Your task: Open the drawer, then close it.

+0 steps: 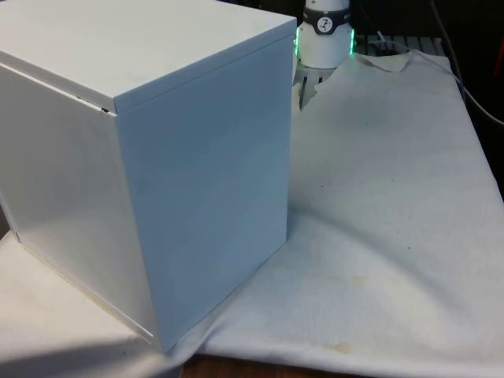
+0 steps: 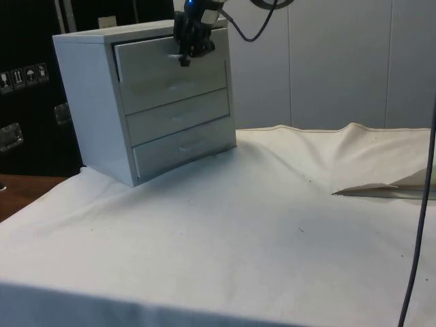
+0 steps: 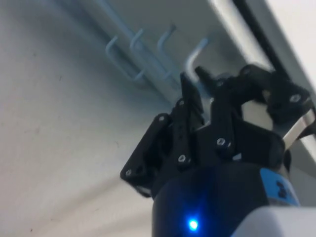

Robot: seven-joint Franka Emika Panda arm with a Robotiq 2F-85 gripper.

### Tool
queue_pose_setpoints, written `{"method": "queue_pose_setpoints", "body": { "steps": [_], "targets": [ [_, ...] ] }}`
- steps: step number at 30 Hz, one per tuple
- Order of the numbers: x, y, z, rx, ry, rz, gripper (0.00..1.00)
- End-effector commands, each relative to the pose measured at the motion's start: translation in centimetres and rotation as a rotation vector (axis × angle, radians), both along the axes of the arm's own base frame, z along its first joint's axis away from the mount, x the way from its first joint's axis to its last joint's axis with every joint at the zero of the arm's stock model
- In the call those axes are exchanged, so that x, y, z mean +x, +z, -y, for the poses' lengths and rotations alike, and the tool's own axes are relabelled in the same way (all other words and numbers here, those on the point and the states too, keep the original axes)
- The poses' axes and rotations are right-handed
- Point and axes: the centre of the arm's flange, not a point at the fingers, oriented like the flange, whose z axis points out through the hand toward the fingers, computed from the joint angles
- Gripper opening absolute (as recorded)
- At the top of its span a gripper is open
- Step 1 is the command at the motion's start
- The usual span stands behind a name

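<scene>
A white chest of drawers with four drawers stands at the far left of the table in the side view; in the front view it turns its plain back and side to the camera. The top drawer stands slightly pulled out, with a dark gap along its left and top edges. My gripper sits at that drawer's front, shut on its metal handle, which runs in between the two black fingers; the gripper is seen from behind in the wrist view. The two middle drawers and the bottom drawer are closed.
The white cloth spreads wide in front of the chest. A raised fold lies at the side view's right. Bare wood of the table shows left of the chest. The arm's base stands behind the chest.
</scene>
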Motion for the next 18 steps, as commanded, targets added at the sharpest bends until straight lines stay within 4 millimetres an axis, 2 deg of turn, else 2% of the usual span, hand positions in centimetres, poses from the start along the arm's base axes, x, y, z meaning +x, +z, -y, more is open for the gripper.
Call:
{"method": "queue_pose_setpoints", "body": {
  "steps": [1, 6, 7, 8, 12, 13, 16, 18],
  "targets": [
    [0.0, -0.5, 0.0, -0.003, 0.001, 0.0, 0.01],
    [0.0, -0.5, 0.0, -0.003, 0.001, 0.0, 0.0],
    [0.0, 0.0, 0.0, 0.0, 0.0, 0.0, 0.0],
    [0.0, -0.5, 0.0, -0.003, 0.001, 0.0, 0.0],
    [-0.3, 0.8, 0.3, -0.005, 0.005, 0.01, 0.0],
    [0.2, 0.5, 0.0, -0.001, 0.004, 0.013, 0.0],
    [0.2, 0.6, 0.0, -0.003, 0.005, 0.014, 0.0],
    [-0.3, 1.3, 0.2, -0.005, 0.011, 0.014, 0.0]
  ]
}}
